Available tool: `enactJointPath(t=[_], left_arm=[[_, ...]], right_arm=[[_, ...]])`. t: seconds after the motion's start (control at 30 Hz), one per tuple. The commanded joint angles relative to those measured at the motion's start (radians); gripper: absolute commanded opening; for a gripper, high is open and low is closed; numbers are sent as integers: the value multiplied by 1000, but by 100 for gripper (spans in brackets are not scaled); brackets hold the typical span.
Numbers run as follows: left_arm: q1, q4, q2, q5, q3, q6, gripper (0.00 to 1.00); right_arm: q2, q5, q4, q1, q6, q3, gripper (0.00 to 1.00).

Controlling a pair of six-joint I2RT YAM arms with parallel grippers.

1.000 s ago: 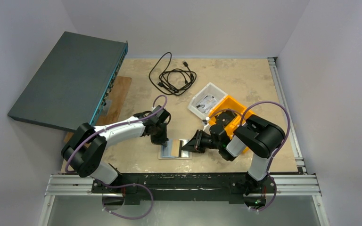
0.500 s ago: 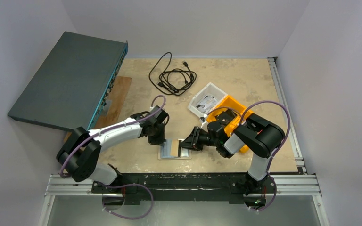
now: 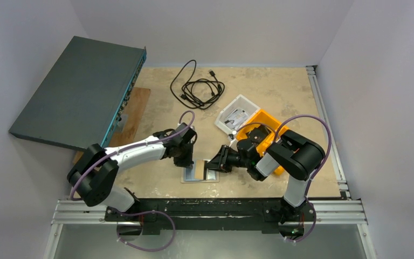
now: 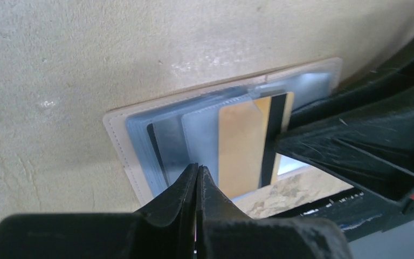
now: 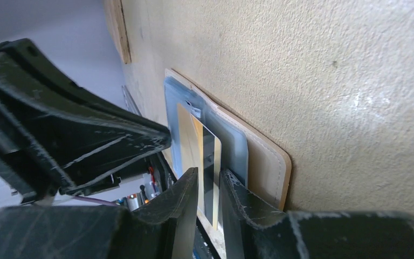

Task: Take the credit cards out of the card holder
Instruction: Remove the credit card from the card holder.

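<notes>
Left gripper (image 4: pixel 197 175) fully closed on nothing, tips moving just over the left half of the flat cream-beige folding card holder (image 4: pixel 119 125), which lies open near the near edge of the tan table (image 3: pixel 280 91), between both arms. My right gripper (image 5: pixel 209 181) is still and slightly open, its tips straddling the gold plastic card with a black stripe (image 4: pixel 240 145) — it looks partly out, so a pull is next.

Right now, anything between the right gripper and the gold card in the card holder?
Nothing visible. The right gripper has its tips straddling the edge of the gold card where it sticks out of the open card holder; they don't pinch it yet. The left gripper, shut, is just over the holder beside the card, not between.
</notes>
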Motion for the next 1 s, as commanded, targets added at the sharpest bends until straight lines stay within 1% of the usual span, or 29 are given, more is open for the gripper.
enactJointPath(t=[0.0, 0.2, 0.27, 0.33, 0.43, 0.5, 0.6, 0.7, 0.83, 0.97], left_arm=[[-3, 42, 59, -34, -7, 0, 0], [-3, 25, 116, -64, -31, -11, 0], [-3, 4, 123, -103, -33, -18, 0], [-3, -15, 129, -118, -32, -24, 0], [-3, -32, 137, -134, -35, -31, 0], [-3, -41, 143, -141, -37, -36, 0], [-3, -42, 145, -142, -46, -40, 0], [-3, -42, 143, -144, -51, -41, 0], [-3, -45, 142, -146, -51, -42, 0], [-3, -45, 140, -147, -50, -42, 0]], right_arm=[[17, 26, -33, 4, -28, 18, 23], [25, 27, -43, 18, -29, 34, 23], [24, 27, -42, 21, -26, 38, 20], [15, 29, -46, 22, -24, 39, 14], [-20, 37, -77, 22, -30, 39, 9], [-50, 39, -101, 21, -39, 34, 10], [-85, 51, -127, 22, -48, 26, 15], [-91, 52, -116, 22, -42, 20, 16], [-86, 49, -93, 22, -29, 14, 15], [-88, 46, -91, 22, -26, 13, 9]])
